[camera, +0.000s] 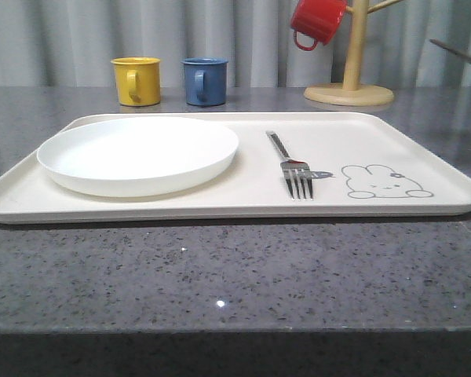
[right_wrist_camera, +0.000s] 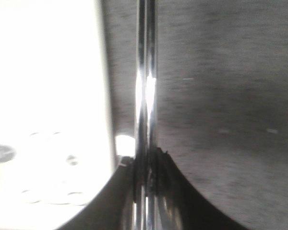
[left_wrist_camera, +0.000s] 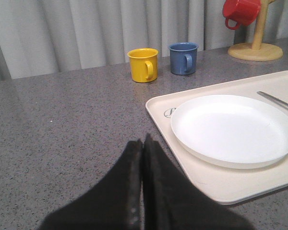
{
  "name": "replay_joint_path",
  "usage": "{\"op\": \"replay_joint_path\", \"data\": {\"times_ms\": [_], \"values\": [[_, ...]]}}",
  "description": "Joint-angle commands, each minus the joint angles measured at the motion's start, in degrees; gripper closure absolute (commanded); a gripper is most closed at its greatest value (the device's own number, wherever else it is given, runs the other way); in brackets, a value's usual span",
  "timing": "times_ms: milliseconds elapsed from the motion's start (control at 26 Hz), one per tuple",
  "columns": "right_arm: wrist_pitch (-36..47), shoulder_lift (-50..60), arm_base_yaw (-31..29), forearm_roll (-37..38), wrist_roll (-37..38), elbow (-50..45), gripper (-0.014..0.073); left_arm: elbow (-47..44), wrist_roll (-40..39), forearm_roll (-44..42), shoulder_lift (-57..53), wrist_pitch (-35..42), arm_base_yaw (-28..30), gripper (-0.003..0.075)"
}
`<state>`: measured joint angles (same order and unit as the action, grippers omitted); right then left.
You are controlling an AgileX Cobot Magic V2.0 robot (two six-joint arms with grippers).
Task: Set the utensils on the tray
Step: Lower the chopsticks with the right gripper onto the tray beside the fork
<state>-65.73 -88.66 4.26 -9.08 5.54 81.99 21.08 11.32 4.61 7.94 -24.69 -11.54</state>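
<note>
The cream tray [camera: 424, 157] lies across the grey table, with a silver fork [camera: 294, 169] resting on it beside the rabbit drawing [camera: 385, 182]. My right gripper [right_wrist_camera: 146, 160] is shut on a pair of shiny chopsticks [right_wrist_camera: 146, 72] that run straight out from its fingers. They hang above the table just beside the tray's rim [right_wrist_camera: 103, 72]. A dark slim tip [camera: 455, 51] pokes in at the far right of the front view. Off the tray's left side, my left gripper [left_wrist_camera: 143, 141] is shut and empty over bare table. A spoon is out of view.
A round white plate [camera: 137, 153] fills the tray's left half. Behind the tray stand a yellow mug [camera: 136, 80] and a blue mug [camera: 204, 81]. A red mug [camera: 318, 21] hangs on a wooden mug tree [camera: 349, 86] at the back right.
</note>
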Motion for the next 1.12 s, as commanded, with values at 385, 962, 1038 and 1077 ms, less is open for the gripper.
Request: {"op": "replay_joint_path", "data": {"times_ms": [385, 962, 1038, 1077], "values": [[6.84, -3.93, 13.7, -1.36, 7.16, 1.74, 0.0536, 1.61, -0.46, 0.69, 0.67, 4.85, 0.01, 0.0738], [6.43, -9.94, 14.5, -1.35, 10.47, 1.74, 0.0536, 1.61, -0.46, 0.69, 0.67, 4.85, 0.01, 0.0738], [6.03, -10.15, 14.5, -1.35, 10.47, 1.68, 0.0536, 1.61, -0.46, 0.69, 0.67, 4.85, 0.01, 0.0738], [5.81, -10.21, 14.5, -1.35, 10.47, 1.68, 0.0536, 1.61, -0.46, 0.69, 0.67, 4.85, 0.01, 0.0738]]}}
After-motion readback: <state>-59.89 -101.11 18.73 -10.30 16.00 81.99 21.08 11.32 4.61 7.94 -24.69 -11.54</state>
